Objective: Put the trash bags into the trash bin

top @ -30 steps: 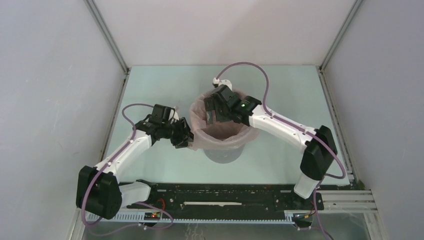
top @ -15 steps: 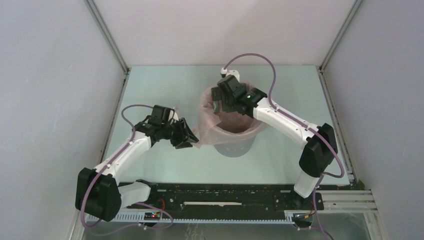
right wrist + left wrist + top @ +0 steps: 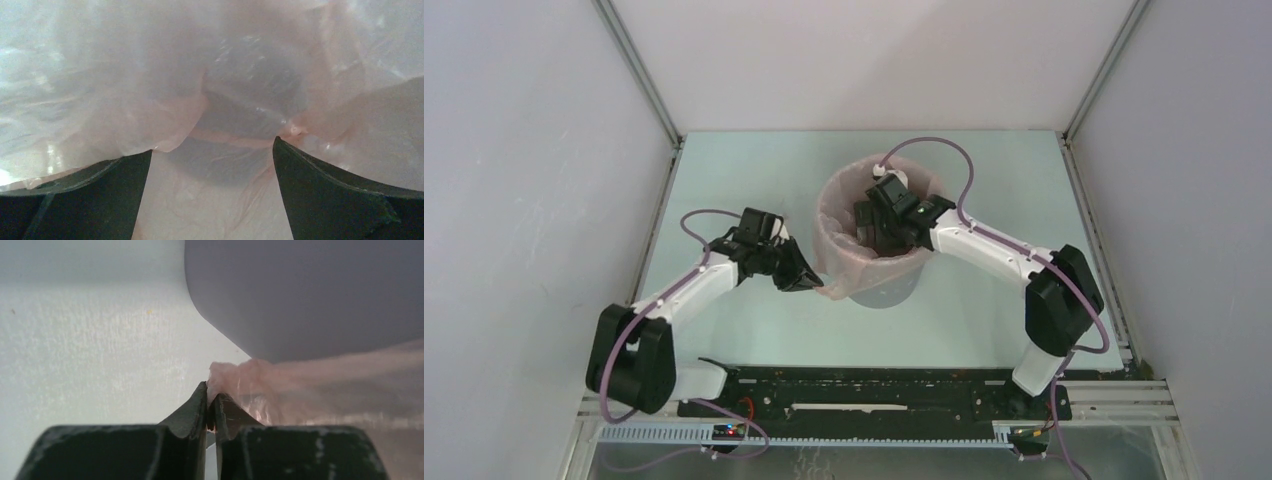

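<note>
The grey trash bin [image 3: 882, 292] stands at the table's middle. The pale-pink trash bag [image 3: 836, 238] lines it, its rim folded out over the bin's top. My left gripper [image 3: 816, 285] is shut on the bag's rim at the bin's lower left, outside the wall; the left wrist view shows pink film [image 3: 235, 375] pinched between the fingertips, beside the bin's wall [image 3: 310, 295]. My right gripper [image 3: 874, 232] is open and reaches down inside the bag; the right wrist view shows the spread fingers [image 3: 320, 185] with only film [image 3: 215, 100] around them.
The pale table [image 3: 744, 170] is fenced by metal frame posts [image 3: 639, 75] and white walls. A black rail [image 3: 874, 392] with the arm bases runs along the near edge. Purple cables [image 3: 924, 145] loop over both arms.
The bin and bag have shifted toward the back. My right gripper has sunk deeper into the bag. My left gripper has followed right and closed on the rim, which now lies further down the bin's side.
</note>
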Robot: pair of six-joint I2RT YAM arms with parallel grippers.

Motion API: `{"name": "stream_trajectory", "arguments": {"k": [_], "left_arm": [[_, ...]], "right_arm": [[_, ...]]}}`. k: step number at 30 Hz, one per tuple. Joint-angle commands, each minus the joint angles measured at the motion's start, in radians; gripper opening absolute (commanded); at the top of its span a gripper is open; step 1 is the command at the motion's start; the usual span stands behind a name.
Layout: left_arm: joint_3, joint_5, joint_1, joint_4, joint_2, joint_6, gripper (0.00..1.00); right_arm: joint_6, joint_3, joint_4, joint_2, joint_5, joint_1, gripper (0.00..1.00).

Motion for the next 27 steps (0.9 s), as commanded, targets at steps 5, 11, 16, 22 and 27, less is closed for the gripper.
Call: {"name": "stream_trajectory", "arguments": {"k": [5, 11, 16, 22, 27], "left_arm": [[0.013, -0.009, -0.045, 0.151, 0.099, -0.056, 0.0], [0.014, -0.011, -0.05, 0.157, 0.108, -0.057, 0.0], [0.03, -0.006, -0.054, 0.131, 0.089, -0.049, 0.0], [0.031, -0.016, -0.057, 0.104, 0.055, -0.035, 0.0], [0.019, -0.024, -0.061, 0.103, 0.052, -0.017, 0.0]], "right_arm": [[0.067, 0.048, 0.091, 0.089, -0.107, -0.038, 1.0], [0.074, 0.029, 0.087, 0.139, -0.116, -0.024, 1.0], [0.059, 0.062, 0.036, 0.145, -0.098, -0.02, 1.0], [0.069, 0.227, -0.168, 0.078, -0.06, 0.002, 1.0], [0.069, 0.253, -0.234, 0.003, -0.031, 0.013, 0.99]]}}
